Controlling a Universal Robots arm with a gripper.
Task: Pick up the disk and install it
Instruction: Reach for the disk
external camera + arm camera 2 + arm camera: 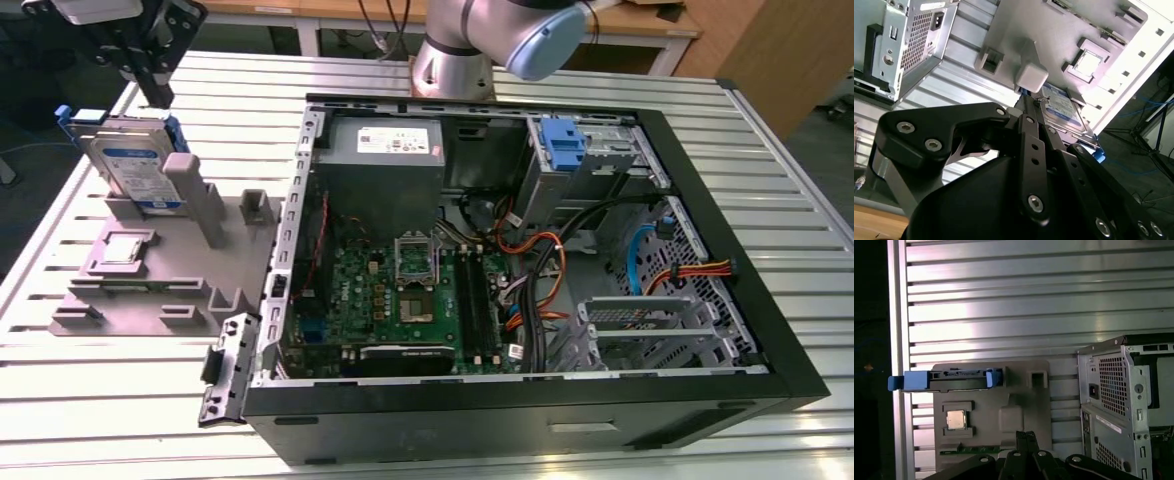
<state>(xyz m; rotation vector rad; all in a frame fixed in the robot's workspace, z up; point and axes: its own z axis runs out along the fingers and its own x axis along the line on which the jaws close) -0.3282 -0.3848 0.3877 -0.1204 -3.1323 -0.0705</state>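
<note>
One gripper (158,97) is hovering just above the disk (131,166) at the exterior view's left, apart from it and gripping nothing. Its two fingers (1022,436) are lying pressed together in the first wrist view, and in the second wrist view they are forming one narrow dark bar pointing toward the disk's upper edge.

The disk is standing upright on its edge in a slot of a grey fixture (134,300), its white-and-blue label facing the exterior view's camera and its blue carrier showing at the top corner. In the first wrist view the disk (954,381) is appearing edge-on, blue tabs sticking out at both ends. A small square chip (118,250) is sitting in a recess of the same fixture, near the disk.

Beside the fixture, an open computer case (534,405) is lying on the slatted metal table (120,410), showing its green motherboard (387,290) and a grey power supply (387,150)
</note>
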